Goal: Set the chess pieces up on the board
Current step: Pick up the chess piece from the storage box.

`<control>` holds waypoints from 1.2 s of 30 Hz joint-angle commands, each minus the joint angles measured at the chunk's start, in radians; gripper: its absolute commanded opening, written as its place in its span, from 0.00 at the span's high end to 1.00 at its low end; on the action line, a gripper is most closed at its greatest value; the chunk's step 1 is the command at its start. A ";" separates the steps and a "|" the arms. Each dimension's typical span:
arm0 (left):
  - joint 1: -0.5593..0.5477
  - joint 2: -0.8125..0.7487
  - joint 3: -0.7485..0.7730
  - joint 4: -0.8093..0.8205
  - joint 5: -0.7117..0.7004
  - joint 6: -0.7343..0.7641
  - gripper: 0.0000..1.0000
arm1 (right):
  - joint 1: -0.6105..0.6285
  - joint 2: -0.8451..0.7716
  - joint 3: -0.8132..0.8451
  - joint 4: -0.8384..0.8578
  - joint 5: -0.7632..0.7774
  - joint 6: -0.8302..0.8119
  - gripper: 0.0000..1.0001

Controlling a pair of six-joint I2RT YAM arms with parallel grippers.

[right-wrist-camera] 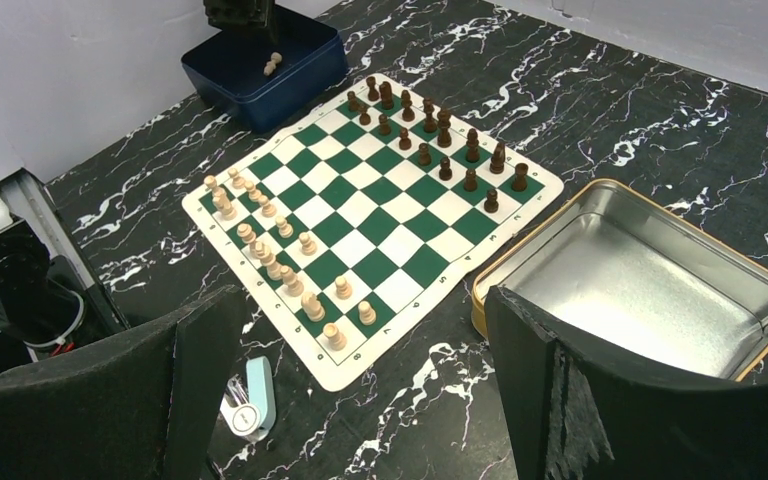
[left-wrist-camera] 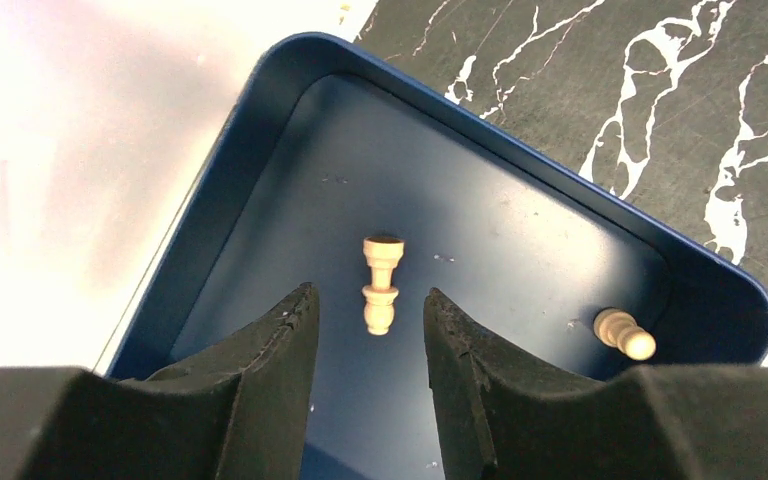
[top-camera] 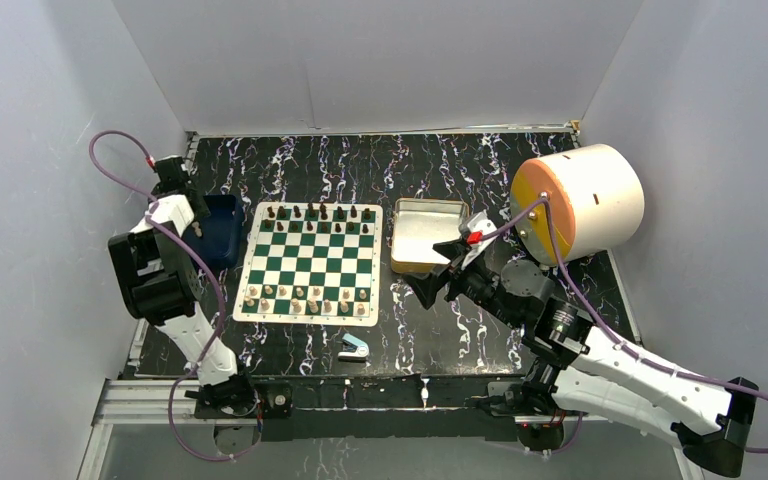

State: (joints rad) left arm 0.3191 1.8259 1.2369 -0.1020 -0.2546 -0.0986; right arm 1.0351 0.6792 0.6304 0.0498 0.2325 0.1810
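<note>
The green-and-white board (top-camera: 309, 262) lies at the table's middle. Pale chess pieces (top-camera: 305, 300) fill its near rows and dark pieces (top-camera: 315, 213) its far rows. My left gripper (top-camera: 197, 228) hangs over the dark blue tray (top-camera: 222, 232). In the left wrist view its jaws (left-wrist-camera: 367, 295) stand apart, open, touching nothing. A pale piece (left-wrist-camera: 381, 285) lies on its side on the tray floor, its head just between the fingertips. Another pale piece (left-wrist-camera: 625, 333) lies at the tray's right corner. My right gripper (top-camera: 430, 285) is wide open above the silver tin's near edge, right of the board (right-wrist-camera: 370, 215).
A silver tin (top-camera: 428, 235) stands open just right of the board, under my right gripper. A small blue-and-white stapler (top-camera: 354, 347) lies in front of the board's near edge. A big cream cylinder with an orange face (top-camera: 580, 200) sits at the back right. Walls close in on both sides.
</note>
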 commanded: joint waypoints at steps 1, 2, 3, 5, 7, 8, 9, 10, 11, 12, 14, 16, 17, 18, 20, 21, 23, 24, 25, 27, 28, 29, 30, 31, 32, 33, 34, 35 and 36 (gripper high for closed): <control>-0.002 0.058 0.044 -0.011 -0.011 -0.008 0.58 | -0.001 0.012 0.067 0.038 -0.004 -0.002 0.01; -0.002 0.066 0.046 -0.008 -0.009 -0.004 0.58 | -0.001 0.014 0.070 0.034 -0.004 0.002 0.01; -0.002 0.076 0.046 -0.010 -0.012 -0.003 0.58 | -0.001 0.013 0.070 0.031 -0.006 0.008 0.01; 0.000 0.093 0.048 -0.013 -0.021 -0.003 0.58 | 0.000 0.012 0.069 0.029 -0.009 0.018 0.01; 0.000 0.105 0.041 -0.012 -0.007 0.002 0.60 | 0.000 0.010 0.069 0.023 -0.008 0.026 0.01; 0.000 0.109 0.031 -0.008 -0.003 0.011 0.62 | -0.001 0.010 0.069 0.020 -0.006 0.028 0.01; 0.000 0.111 0.015 -0.003 -0.008 0.013 0.65 | 0.000 0.009 0.072 0.016 -0.002 0.030 0.01; 0.002 0.112 0.000 0.002 -0.011 0.010 0.68 | -0.001 0.009 0.073 0.013 -0.001 0.032 0.01; 0.003 0.114 -0.012 0.004 -0.002 0.008 0.72 | -0.001 0.010 0.076 0.008 0.002 0.032 0.01; 0.003 0.114 -0.023 0.003 0.009 0.008 0.76 | 0.000 0.010 0.080 0.004 0.003 0.033 0.01; 0.003 0.109 -0.032 -0.009 0.035 0.007 0.86 | -0.002 0.013 0.090 -0.003 0.005 0.037 0.01; 0.004 0.093 -0.032 -0.025 0.056 0.017 0.96 | 0.000 0.019 0.104 -0.014 0.004 0.044 0.02; 0.003 0.082 -0.027 -0.037 0.067 0.028 1.00 | -0.001 0.022 0.110 -0.019 0.005 0.047 0.01; 0.004 0.070 -0.019 -0.058 0.074 0.035 1.00 | 0.000 0.026 0.110 -0.022 0.007 0.047 0.01; 0.003 0.037 0.002 -0.096 0.076 0.041 1.00 | -0.001 0.033 0.096 -0.025 0.019 0.046 0.01; 0.003 0.015 0.010 -0.106 0.076 0.035 1.00 | -0.001 0.037 0.087 -0.026 0.026 0.048 0.01; 0.002 -0.041 0.023 -0.109 0.099 0.011 1.00 | -0.001 0.037 0.078 -0.027 0.031 0.057 0.01; 0.003 -0.060 0.038 -0.107 0.141 0.006 1.00 | 0.000 0.036 0.076 -0.029 0.037 0.059 0.01; 0.003 -0.075 0.055 -0.114 0.173 0.005 1.00 | -0.001 0.036 0.079 -0.035 0.039 0.060 0.01; 0.003 -0.102 0.094 -0.145 0.214 -0.009 1.00 | 0.000 0.044 0.097 -0.063 0.053 0.061 0.01; 0.002 -0.119 0.107 -0.165 0.234 -0.015 1.00 | -0.001 0.050 0.112 -0.089 0.061 0.060 0.01; 0.003 -0.136 0.110 -0.173 0.268 -0.022 1.00 | -0.002 0.057 0.128 -0.113 0.069 0.061 0.01; 0.002 -0.156 0.109 -0.176 0.306 -0.031 1.00 | -0.001 0.064 0.146 -0.133 0.080 0.062 0.01; 0.003 -0.176 0.107 -0.176 0.342 -0.046 1.00 | 0.000 0.069 0.160 -0.151 0.084 0.062 0.01; 0.002 -0.196 0.102 -0.176 0.385 -0.058 1.00 | -0.001 0.073 0.172 -0.165 0.079 0.052 0.01; -0.001 -0.217 0.096 -0.176 0.418 -0.068 1.00 | -0.001 0.072 0.176 -0.173 0.069 0.032 0.01; -0.005 -0.238 0.089 -0.176 0.448 -0.080 1.00 | 0.000 0.068 0.178 -0.172 0.064 0.009 0.01; -0.011 -0.260 0.079 -0.171 0.477 -0.092 1.00 | -0.001 0.063 0.178 -0.170 0.064 -0.010 0.01; -0.020 -0.281 0.069 -0.164 0.510 -0.104 1.00 | -0.001 0.059 0.178 -0.167 0.065 -0.033 0.01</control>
State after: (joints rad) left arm 0.3180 1.6474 1.3113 -0.2451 0.0757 -0.1421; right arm 1.0351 0.7578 0.7467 -0.1219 0.2825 0.2192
